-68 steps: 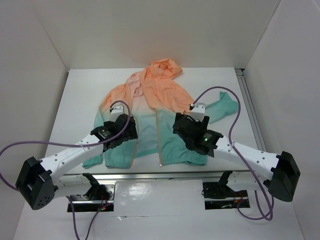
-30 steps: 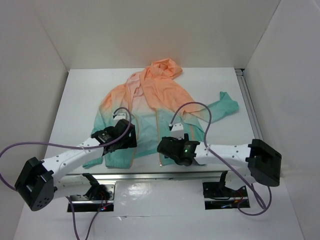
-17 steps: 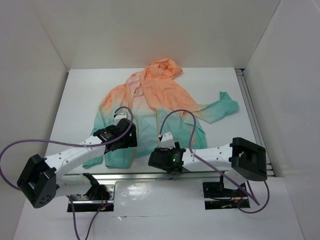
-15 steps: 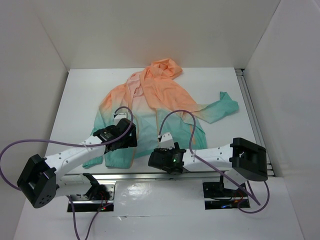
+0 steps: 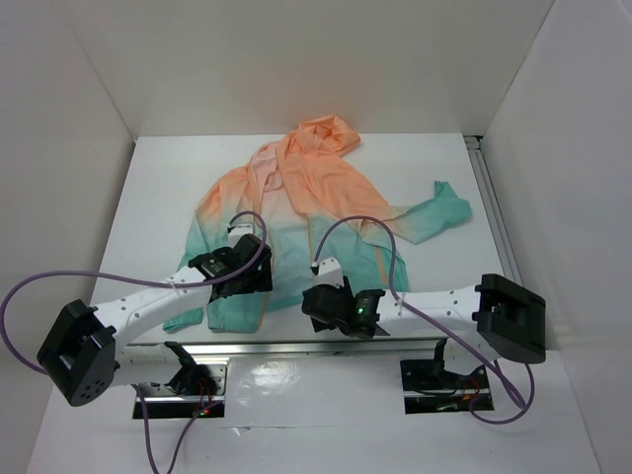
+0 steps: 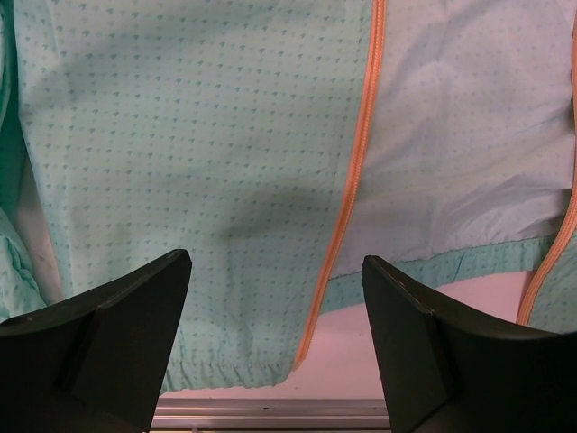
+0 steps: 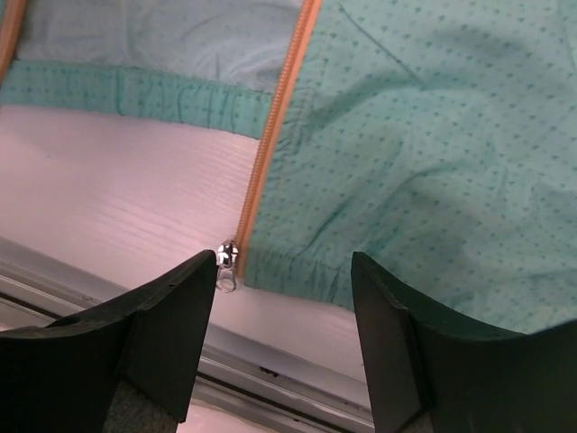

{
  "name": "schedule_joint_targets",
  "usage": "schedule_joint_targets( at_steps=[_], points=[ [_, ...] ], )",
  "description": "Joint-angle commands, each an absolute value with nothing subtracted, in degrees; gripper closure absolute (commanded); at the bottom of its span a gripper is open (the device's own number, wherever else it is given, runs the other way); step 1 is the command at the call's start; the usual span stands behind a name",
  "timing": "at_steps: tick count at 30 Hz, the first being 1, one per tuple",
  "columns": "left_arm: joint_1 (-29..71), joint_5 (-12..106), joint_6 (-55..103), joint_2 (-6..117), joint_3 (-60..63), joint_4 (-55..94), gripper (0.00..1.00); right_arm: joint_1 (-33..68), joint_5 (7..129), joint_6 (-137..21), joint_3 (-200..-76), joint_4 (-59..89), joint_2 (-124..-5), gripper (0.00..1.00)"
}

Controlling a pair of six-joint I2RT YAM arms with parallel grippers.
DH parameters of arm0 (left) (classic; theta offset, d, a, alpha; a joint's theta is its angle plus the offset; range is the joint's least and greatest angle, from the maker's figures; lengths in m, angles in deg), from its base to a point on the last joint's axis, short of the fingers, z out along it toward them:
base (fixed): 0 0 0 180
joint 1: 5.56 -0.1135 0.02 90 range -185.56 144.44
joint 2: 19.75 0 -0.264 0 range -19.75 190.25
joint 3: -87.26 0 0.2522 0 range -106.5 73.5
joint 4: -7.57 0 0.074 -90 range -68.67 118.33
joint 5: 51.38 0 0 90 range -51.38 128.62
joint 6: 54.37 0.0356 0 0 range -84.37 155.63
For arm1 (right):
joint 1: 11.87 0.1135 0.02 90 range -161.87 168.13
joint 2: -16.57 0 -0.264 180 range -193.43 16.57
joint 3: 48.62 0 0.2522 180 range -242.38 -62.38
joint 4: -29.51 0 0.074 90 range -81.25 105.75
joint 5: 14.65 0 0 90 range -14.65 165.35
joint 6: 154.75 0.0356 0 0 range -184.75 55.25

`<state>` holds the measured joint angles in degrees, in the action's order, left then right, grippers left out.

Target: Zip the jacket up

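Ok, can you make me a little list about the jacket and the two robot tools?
jacket: flat on the table, front open
zipped: no; metal pull at the bottom of one orange edge
left tool: open, over the other orange edge near the hem
right tool: open, over the hem, pull beside one finger

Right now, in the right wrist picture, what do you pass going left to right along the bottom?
A black gripper finger → the silver zipper pull → the jacket's teal hem → the other black finger.
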<state>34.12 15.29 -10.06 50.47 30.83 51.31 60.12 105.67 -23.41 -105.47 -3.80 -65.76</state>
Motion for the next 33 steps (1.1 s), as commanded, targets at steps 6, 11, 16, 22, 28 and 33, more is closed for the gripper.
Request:
schedule_joint_targets(
  at_steps=[6,11,16,22,28,33],
  points=[
    [34.34,14.63,-11.83,50.57,28.86,51.92,0.10,55.46,97.15,-25.73,-102.19,2.48,-63.94,0.35],
    [34.34,14.63,-12.35,50.57,28.86,52.45,0.10,54.32,96.01,-23.80,-102.19,1.43,-63.94,0.36],
    [34.86,14.63,-12.36,51.71,28.86,52.45,0.10,54.31,96.00,-21.34,-102.19,0.90,-64.56,0.39],
    [34.87,14.10,-12.89,52.76,28.24,52.97,0.10,54.31,97.41,-16.60,-101.14,-0.42,-65.61,0.41],
    [35.39,13.58,-13.41,52.76,27.71,54.11,0.10,54.31,99.86,-13.17,-101.14,-2.53,-67.28,0.41],
    [35.92,13.05,-13.41,52.15,27.71,54.73,0.10,54.31,101.88,-11.15,-101.75,-4.29,-69.47,0.41]
  ],
)
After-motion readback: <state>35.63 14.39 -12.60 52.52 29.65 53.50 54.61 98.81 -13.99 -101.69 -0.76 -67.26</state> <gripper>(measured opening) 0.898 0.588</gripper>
